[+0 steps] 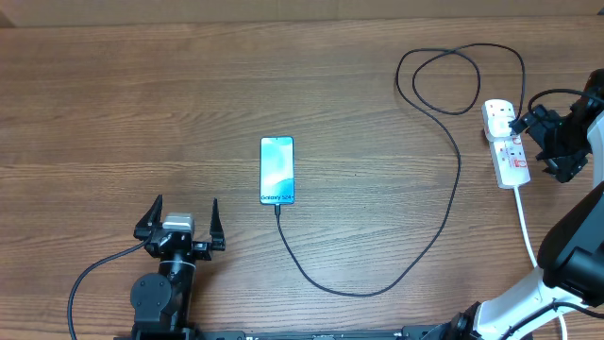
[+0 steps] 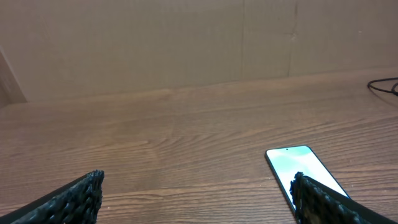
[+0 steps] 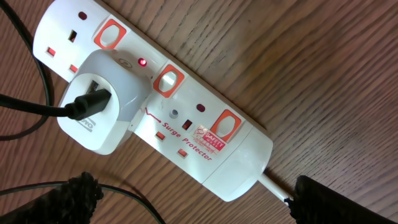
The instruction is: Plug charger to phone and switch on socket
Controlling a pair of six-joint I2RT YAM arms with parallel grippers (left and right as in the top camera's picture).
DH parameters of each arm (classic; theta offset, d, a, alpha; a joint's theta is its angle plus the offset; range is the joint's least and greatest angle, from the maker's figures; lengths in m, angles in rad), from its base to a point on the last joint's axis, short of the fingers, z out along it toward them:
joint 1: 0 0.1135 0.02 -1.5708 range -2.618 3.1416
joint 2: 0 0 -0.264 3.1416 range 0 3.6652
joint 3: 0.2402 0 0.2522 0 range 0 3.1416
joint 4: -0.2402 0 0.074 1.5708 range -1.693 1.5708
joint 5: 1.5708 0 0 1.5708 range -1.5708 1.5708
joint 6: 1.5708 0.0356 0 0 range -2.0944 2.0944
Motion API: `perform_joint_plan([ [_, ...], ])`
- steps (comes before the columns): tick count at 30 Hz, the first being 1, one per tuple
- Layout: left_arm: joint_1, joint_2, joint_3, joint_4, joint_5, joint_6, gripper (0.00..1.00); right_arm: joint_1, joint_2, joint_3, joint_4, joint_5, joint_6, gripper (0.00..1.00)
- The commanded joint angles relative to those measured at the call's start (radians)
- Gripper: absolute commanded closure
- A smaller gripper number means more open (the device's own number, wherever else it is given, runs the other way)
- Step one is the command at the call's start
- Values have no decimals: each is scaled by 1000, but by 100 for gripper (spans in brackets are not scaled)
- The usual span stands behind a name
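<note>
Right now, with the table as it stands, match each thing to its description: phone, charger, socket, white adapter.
Things:
1. phone
2. charger
3. socket
4. white adapter

Descriptions:
a. white, at the right edge of the table, small red light glowing
b. thin and black, looping across the table
c. pushed into the socket, black lead entering it
d. mid-table, screen lit pale blue

Pairs: 1-d; 2-b; 3-a; 4-c

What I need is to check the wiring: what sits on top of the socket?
A white adapter sits on the socket, with the charger plugged into its face. A small red light glows beside it. The outlet beneath is covered.
</note>
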Motion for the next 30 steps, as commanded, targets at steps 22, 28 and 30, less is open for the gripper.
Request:
perform_joint_plan([
  [22,6,-11,-3,-2,-13,20,0,233,-430,25,16,1,-8,0],
  [28,6,-11,-3,-2,-13,20,0,358,-464,22,-1,59,-49,0],
  [30,6,-11,-3,-2,-13,20,0,391,-472,-6,29,88,-57,0],
])
